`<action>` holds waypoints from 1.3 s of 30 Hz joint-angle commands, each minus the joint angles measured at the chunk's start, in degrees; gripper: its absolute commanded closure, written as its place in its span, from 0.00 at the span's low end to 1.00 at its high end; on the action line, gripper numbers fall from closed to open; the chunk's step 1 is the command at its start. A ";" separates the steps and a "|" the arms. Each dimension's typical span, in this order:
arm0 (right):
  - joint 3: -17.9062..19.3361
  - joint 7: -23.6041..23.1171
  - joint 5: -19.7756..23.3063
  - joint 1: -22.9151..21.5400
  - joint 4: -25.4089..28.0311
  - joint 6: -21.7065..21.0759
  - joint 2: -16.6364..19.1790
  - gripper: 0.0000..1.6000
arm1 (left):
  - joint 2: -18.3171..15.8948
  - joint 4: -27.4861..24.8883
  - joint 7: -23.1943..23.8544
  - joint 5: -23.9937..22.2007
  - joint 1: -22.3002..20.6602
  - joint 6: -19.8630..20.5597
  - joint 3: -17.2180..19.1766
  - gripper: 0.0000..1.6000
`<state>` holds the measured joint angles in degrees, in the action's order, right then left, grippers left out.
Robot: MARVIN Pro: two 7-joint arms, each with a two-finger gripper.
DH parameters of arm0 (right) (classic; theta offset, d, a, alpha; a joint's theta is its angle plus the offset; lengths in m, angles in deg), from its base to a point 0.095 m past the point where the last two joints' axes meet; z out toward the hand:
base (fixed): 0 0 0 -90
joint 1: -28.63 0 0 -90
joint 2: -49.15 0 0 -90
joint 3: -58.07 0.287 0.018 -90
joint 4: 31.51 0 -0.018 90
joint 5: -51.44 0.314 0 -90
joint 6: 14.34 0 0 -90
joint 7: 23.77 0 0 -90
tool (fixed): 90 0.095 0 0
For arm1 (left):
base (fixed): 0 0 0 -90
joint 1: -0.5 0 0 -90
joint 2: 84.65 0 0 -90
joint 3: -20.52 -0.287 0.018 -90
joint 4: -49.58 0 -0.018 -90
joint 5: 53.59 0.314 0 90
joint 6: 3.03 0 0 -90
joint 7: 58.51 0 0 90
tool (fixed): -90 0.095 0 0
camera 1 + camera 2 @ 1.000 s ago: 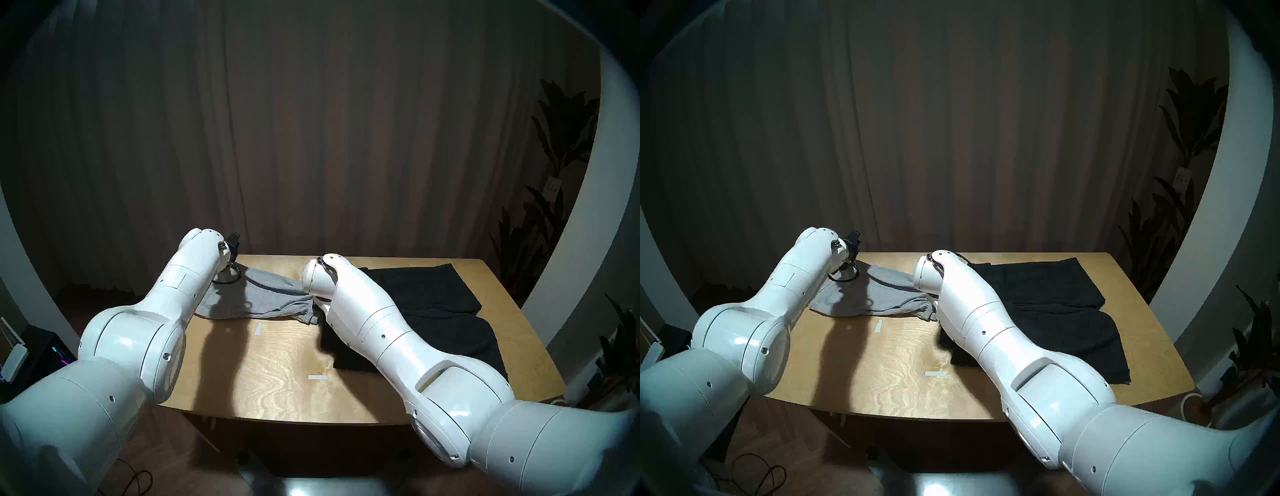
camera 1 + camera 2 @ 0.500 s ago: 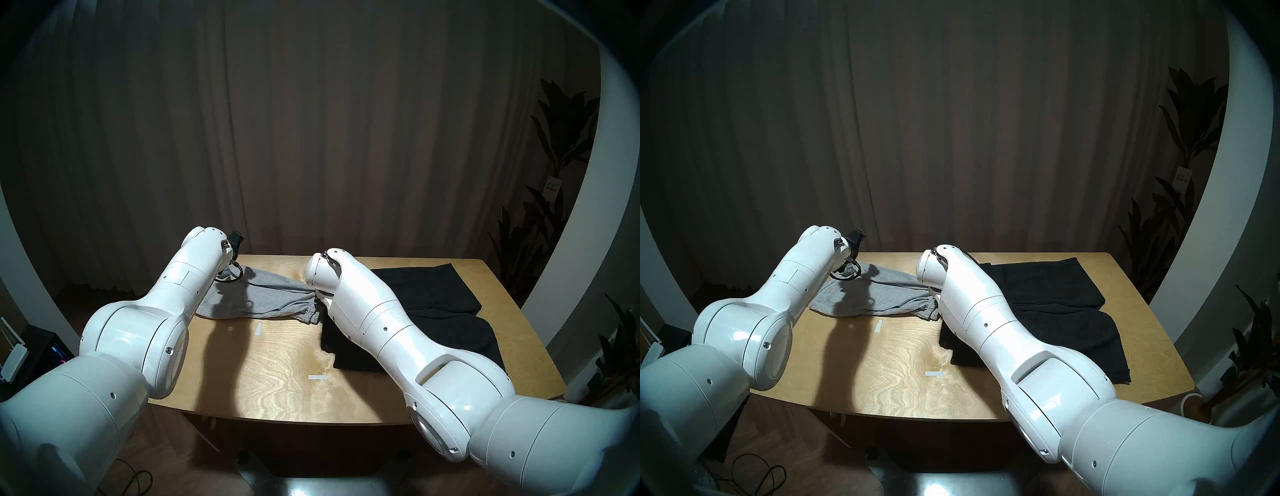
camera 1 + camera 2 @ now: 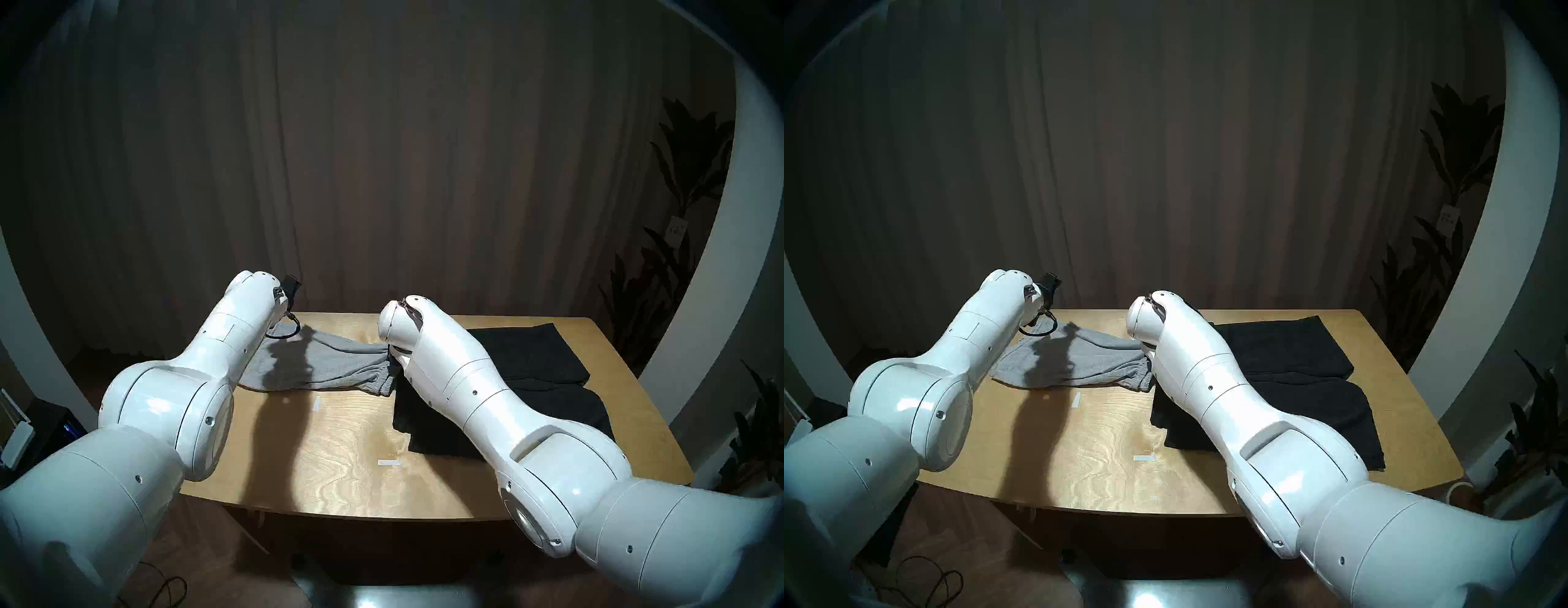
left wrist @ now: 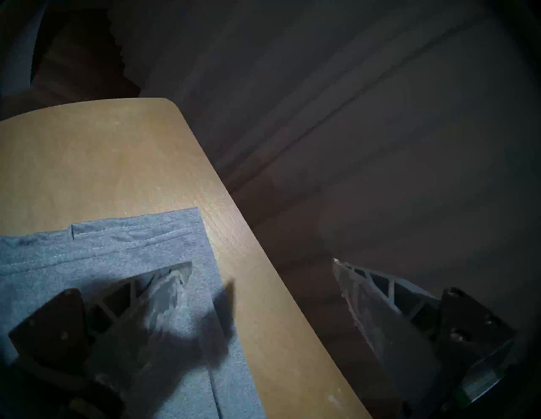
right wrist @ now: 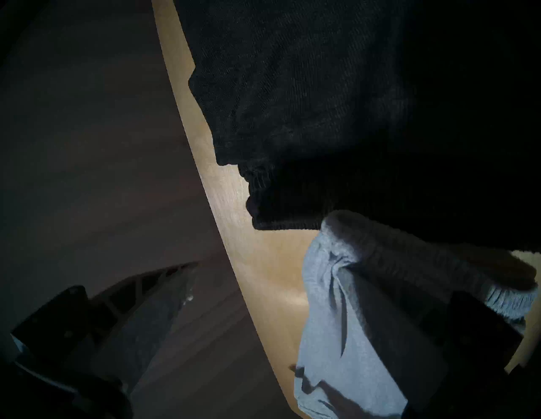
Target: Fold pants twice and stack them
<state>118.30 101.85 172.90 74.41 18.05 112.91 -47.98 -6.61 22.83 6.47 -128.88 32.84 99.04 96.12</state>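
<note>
Right now both my claws hang released: my left gripper (image 4: 263,295) over the hem end of the grey shorts (image 3: 326,365), my right gripper (image 5: 322,307) by their elastic waistband, next to the black shorts (image 3: 522,361) on the table (image 3: 339,467). The thin grey knit looks light and floppy, so I'd pinch hem corner and waistband together

Occluded and cropped regions

Both grippers are mostly hidden behind the arms in the head views; the black shorts (image 3: 526,361) are partly covered.
</note>
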 commanded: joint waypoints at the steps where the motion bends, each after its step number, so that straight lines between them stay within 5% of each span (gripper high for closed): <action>1: 0.64 -1.31 0.04 -2.36 0.59 -0.80 -0.18 0.00 | -1.07 -0.23 2.03 -0.17 -3.65 -0.30 0.63 0.00; 18: -1.69 -4.83 -0.20 0.29 3.66 -6.08 0.17 0.00 | -8.73 3.86 11.91 -1.76 -3.05 0.83 4.58 0.00; 39: -6.62 -11.81 -4.77 4.83 19.08 -13.36 8.18 0.00 | -14.86 2.95 26.73 -4.21 0.04 2.74 7.49 0.00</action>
<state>112.76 92.81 169.73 77.67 31.01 101.63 -42.84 -19.43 28.54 28.16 -132.52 33.41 101.40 102.87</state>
